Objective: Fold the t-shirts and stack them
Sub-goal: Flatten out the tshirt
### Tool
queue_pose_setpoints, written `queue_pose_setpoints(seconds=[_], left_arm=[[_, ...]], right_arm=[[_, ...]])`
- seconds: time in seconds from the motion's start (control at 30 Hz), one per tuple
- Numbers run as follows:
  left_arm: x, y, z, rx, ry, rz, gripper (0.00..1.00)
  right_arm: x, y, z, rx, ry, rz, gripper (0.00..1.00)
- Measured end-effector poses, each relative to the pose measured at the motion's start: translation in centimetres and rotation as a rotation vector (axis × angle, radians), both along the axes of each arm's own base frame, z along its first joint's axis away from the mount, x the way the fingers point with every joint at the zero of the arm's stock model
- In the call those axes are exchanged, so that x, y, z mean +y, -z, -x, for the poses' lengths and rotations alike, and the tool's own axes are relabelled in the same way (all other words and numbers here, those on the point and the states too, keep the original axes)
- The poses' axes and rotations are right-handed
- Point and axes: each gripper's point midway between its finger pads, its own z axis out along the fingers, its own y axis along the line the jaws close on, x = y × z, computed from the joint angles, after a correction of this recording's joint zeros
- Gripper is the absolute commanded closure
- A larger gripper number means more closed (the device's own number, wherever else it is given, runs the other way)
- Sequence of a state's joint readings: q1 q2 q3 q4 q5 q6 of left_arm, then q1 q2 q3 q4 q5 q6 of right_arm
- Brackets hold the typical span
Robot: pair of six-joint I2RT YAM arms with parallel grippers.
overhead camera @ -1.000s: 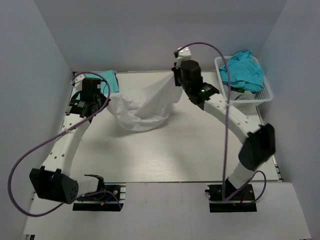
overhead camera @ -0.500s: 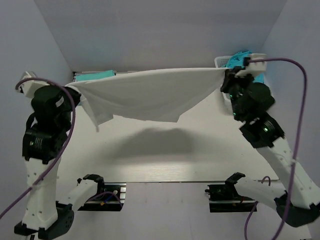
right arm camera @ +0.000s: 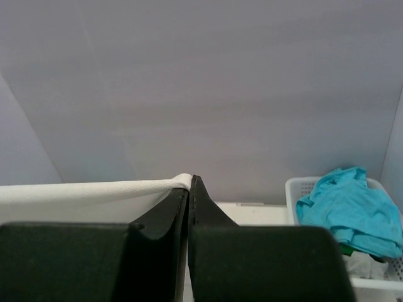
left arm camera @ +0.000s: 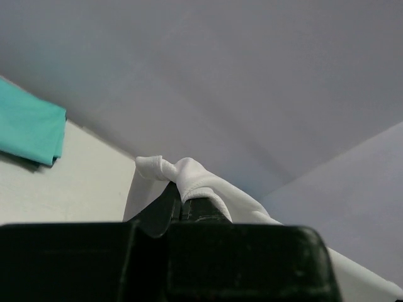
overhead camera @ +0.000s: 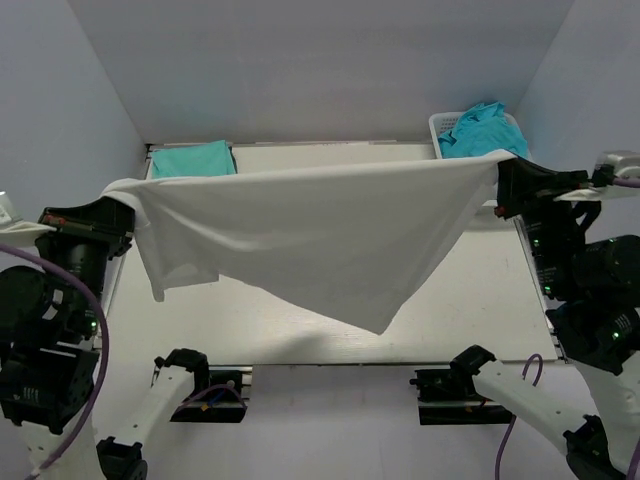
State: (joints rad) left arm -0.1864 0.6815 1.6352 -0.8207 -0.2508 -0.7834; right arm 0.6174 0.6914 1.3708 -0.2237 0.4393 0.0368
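Stretching wide between both arms, the plain white cloth t-shirt [overhead camera: 320,230] hangs high over the tabletop [overhead camera: 480,290], where a second ago it sagged bunched; I'd say it is ready to lay flat. The left hand [left arm camera: 179,200] and right hand [right arm camera: 190,187] each clench an upper corner. Which edge they hold, and the sleeves, I cannot make out.

A pale, wood-grained rectangular tabletop [overhead camera: 480,300] sits inside a white-walled enclosure, with a flat-folded teal cloth t-shirt [overhead camera: 192,160] lying at its far left corner. At the far right corner stands a white plastic lattice basket [overhead camera: 441,124], heaped with crumpled teal t-shirts [overhead camera: 482,128]. The left arm's black base [overhead camera: 225,385] and the right arm's black base [overhead camera: 440,410] sit well apart at the near edge.
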Motion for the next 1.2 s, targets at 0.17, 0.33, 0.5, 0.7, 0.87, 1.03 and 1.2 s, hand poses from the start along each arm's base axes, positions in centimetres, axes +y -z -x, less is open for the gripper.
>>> queue_pose_setpoints(seconds=[0.17, 0.33, 0.5, 0.7, 0.87, 1.03, 1.2], left_arm=[[-2.5, 5.1, -5.6, 0.155, 0.081, -0.038, 1.0], [-5.2, 17.2, -14.8, 0.517, 0.137, -0.086, 1.0], [-6.3, 33.3, -20.4, 0.942, 0.138, -0.135, 0.9], [-5.8, 44.5, -26.1, 1.252, 0.1, -0.186, 0.76], [-4.9, 47.2, -32.9, 1.288, 0.077, -0.186, 0.15], [-3.5, 47.0, -32.5, 1.331, 0.057, -0.167, 0.0], [-2.6, 44.8, -28.3, 1.35, 0.041, -0.175, 0.0]], right_arm=[[2.3, 3.9, -4.5, 0.135, 0.043, 0.054, 1.0], [5.4, 13.9, -12.3, 0.392, 0.157, 0.179, 1.0], [7.4, 29.0, -20.2, 0.734, 0.235, 0.369, 1.0], [7.1, 42.5, -29.0, 1.057, 0.241, 0.458, 1.0], [7.0, 44.2, -35.3, 1.104, 0.23, 0.412, 0.2], [5.9, 43.6, -32.7, 1.144, 0.186, 0.42, 0.1], [6.1, 40.1, -26.5, 1.144, 0.094, 0.361, 0.1]])
